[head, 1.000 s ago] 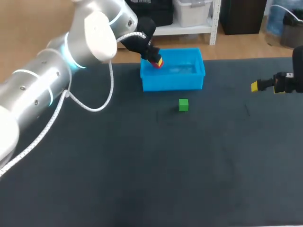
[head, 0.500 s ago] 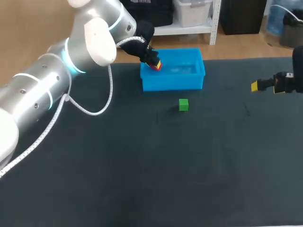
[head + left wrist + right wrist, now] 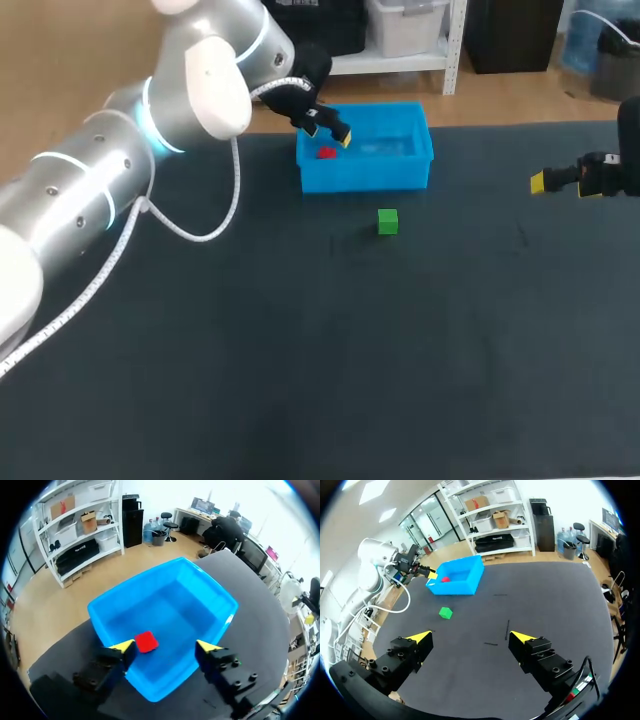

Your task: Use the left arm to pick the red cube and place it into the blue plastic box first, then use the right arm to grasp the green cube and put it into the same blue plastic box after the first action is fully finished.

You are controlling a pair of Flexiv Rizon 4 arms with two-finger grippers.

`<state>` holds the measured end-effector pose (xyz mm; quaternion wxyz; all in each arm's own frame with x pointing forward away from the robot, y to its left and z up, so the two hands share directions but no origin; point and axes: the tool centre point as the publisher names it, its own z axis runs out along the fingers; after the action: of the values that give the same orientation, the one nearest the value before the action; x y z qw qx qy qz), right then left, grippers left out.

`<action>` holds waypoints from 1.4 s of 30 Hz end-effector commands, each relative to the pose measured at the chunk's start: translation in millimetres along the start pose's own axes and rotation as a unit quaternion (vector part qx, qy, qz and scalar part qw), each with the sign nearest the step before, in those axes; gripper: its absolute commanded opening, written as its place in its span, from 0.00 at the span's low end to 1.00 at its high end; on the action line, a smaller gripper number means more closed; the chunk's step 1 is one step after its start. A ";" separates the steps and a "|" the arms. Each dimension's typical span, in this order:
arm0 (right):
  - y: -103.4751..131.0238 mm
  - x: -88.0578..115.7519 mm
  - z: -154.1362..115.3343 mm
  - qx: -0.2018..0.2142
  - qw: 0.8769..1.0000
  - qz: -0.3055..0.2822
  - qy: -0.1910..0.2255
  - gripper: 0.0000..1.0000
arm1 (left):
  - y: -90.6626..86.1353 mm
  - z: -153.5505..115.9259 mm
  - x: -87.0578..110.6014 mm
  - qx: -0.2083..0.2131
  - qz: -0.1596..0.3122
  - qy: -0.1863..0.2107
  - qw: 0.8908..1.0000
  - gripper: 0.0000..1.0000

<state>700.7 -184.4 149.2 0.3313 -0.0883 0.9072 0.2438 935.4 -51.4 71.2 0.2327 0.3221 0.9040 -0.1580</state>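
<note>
The red cube (image 3: 326, 153) lies on the floor of the blue plastic box (image 3: 410, 172), near its left end. My left gripper (image 3: 328, 124) hangs just above it, open and empty. From the left wrist, the red cube (image 3: 147, 642) rests inside the box (image 3: 120, 603), below and between the spread yellow tips of my left gripper (image 3: 165, 645). The green cube (image 3: 388, 222) sits on the dark table in front of the box. My right gripper (image 3: 560, 181) stands open at the table's right side, far from both. In the right wrist view, my right gripper (image 3: 471, 637) is empty, with the green cube (image 3: 445, 612) and box (image 3: 471, 578) well ahead.
The dark table top (image 3: 330, 360) stretches bare in front of the green cube. A white cable (image 3: 200, 228) hangs from my left arm over the table's left part.
My left gripper has opened over the box. The red cube has dropped from its fingers to the box floor. The right arm has not moved.
</note>
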 end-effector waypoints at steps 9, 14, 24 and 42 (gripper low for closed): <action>0.0 -0.1 -0.4 0.001 1.000 0.000 0.001 1.00 | -9.1 -31.1 -14.9 -0.006 0.024 0.056 0.998 1.00; 0.0 -0.1 -0.4 0.001 1.000 0.000 0.001 1.00 | -15.1 -59.2 -9.6 -0.016 0.030 0.044 0.998 1.00; 0.0 -0.1 -0.4 0.001 1.000 0.000 0.001 1.00 | -23.3 -135.3 39.8 -0.035 -0.020 0.000 0.999 1.00; 0.0 -0.1 -0.4 0.001 1.000 0.000 0.001 1.00 | -47.1 -191.6 156.0 -0.066 -0.100 -0.041 0.992 1.00</action>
<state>700.7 -184.4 149.2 0.3313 -0.0883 0.9072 0.2438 815.3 41.2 173.0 0.0969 0.2309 0.9632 -0.0977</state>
